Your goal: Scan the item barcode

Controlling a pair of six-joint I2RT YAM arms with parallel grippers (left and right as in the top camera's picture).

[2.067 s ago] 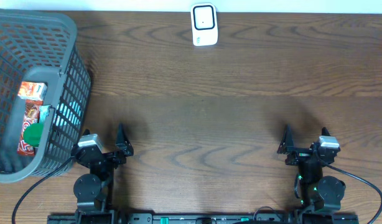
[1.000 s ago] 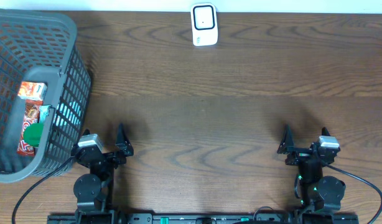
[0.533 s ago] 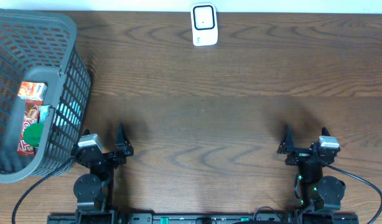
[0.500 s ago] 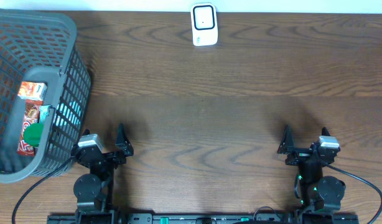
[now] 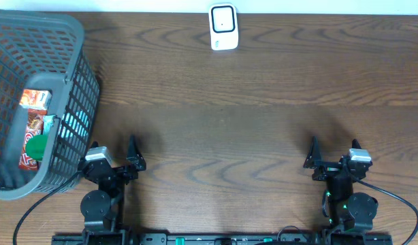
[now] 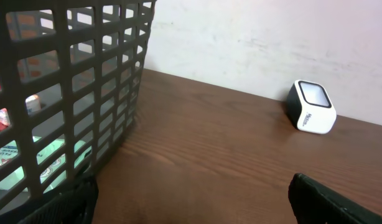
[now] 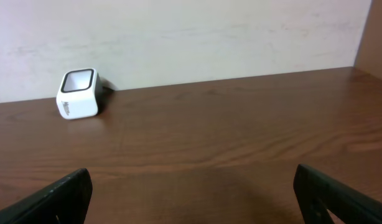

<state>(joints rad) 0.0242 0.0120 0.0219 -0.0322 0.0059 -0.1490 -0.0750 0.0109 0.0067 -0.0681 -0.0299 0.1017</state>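
Note:
The items lie in the grey mesh basket [image 5: 78, 95] at the table's left: a red snack packet [image 5: 33, 112], something green [image 5: 36, 145] and a pale teal packet [image 5: 74, 124]. No barcode shows on them. The white barcode scanner [image 5: 223, 27] stands at the far edge in the middle, and also shows in the left wrist view [image 6: 312, 107] and the right wrist view [image 7: 79, 94]. My left gripper [image 5: 115, 160] rests at the near edge just right of the basket, open and empty [image 6: 191, 206]. My right gripper [image 5: 334, 160] rests at the near right, open and empty [image 7: 194, 202].
The basket's corner [image 6: 143, 56] rises close on the left of the left gripper, with packets dimly visible through the mesh. A pale wall runs behind the table's far edge. Bare wood lies between both grippers and the scanner.

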